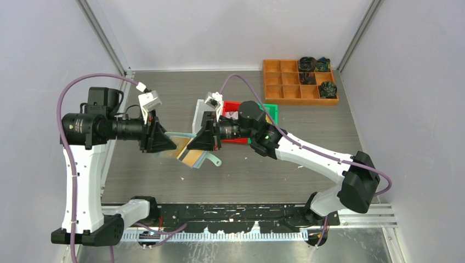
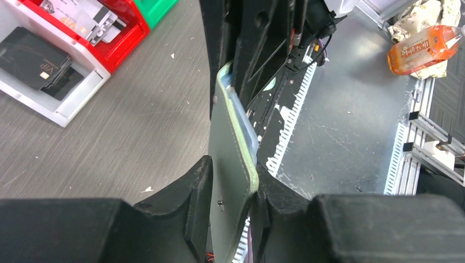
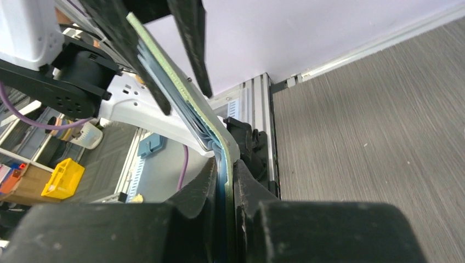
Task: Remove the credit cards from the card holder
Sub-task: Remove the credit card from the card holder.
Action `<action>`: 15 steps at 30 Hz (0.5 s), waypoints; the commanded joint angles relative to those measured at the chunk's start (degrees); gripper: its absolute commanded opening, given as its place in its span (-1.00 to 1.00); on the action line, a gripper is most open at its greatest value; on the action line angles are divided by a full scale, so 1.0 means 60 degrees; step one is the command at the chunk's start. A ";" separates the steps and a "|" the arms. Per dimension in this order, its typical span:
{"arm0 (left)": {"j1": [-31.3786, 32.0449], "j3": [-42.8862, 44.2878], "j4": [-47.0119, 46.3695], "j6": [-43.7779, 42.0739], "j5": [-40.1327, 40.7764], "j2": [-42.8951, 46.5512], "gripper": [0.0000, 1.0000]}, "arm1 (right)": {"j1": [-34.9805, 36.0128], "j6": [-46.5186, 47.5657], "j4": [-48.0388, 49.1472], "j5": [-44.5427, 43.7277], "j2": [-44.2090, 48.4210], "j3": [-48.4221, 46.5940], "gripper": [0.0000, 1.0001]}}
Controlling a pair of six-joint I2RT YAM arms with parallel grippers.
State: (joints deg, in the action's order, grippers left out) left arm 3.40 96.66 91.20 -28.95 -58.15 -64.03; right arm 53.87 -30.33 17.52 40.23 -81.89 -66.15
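**Two claws, one wallet, held off the table**

Nearest to me, my left claw [image 2: 233, 176] is part open around one end of the card holder [image 2: 229, 137]. Its mint cover is edge-up between both pads and held above the table [image 2: 137, 126], not lying on it. Along the same holder my right claw [image 3: 225, 164] is clamped on the layered pocket side (I cannot tell whether it has a card's edge alone or a pocket leaf with it). From above, a gold card [image 1: 185, 150] shows between my two claws, not yet out by my reading.

To do this well, I judge the left should act only as a firm anchor. The right should pinch the card alone and draw it straight along the pocket mouth, away from the left. It should not twist, because soft plastic would likely drag and buckle.

Beyond lie a white bin [image 2: 82, 94] holding a black card [image 2: 30, 57], a red bin [image 2: 130, 22] with pale printed cards [image 2: 90, 19], and a green bin [image 2: 159, 6]. Farthest off sits a wooden tray [image 1: 282, 82].
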 commanded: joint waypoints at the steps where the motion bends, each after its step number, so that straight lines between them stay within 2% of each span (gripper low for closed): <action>1: -0.0075 0.0332 0.0894 -0.0059 -0.0449 0.0011 -0.42 | -0.0089 -0.0137 0.0424 -0.0224 0.0484 0.0102 -0.99; 5: -0.0109 -0.0520 -0.0507 0.0996 0.0294 0.0512 -0.72 | -0.0125 -0.0417 0.0710 -0.0332 0.0503 0.0156 -0.99; 9: -0.0099 -0.1333 -0.1640 0.1372 0.0747 0.1299 -0.78 | -0.0130 -0.0740 0.0957 -0.0275 0.0428 0.0106 -0.99; 11: -0.0101 -0.1583 -0.2011 0.1526 0.0915 0.1510 -0.71 | -0.0130 -0.0871 0.1077 -0.0240 0.0398 0.0085 -0.99; 15: -0.0105 -0.1774 -0.2118 0.1710 0.1011 0.1619 -0.34 | -0.0135 -0.1083 0.1279 -0.0253 0.0343 0.0083 -0.99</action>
State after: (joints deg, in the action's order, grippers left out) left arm 2.87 87.15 81.21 -21.61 -54.19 -55.33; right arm 53.52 -34.28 16.73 39.66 -81.89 -63.94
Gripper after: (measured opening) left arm 0.243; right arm 0.163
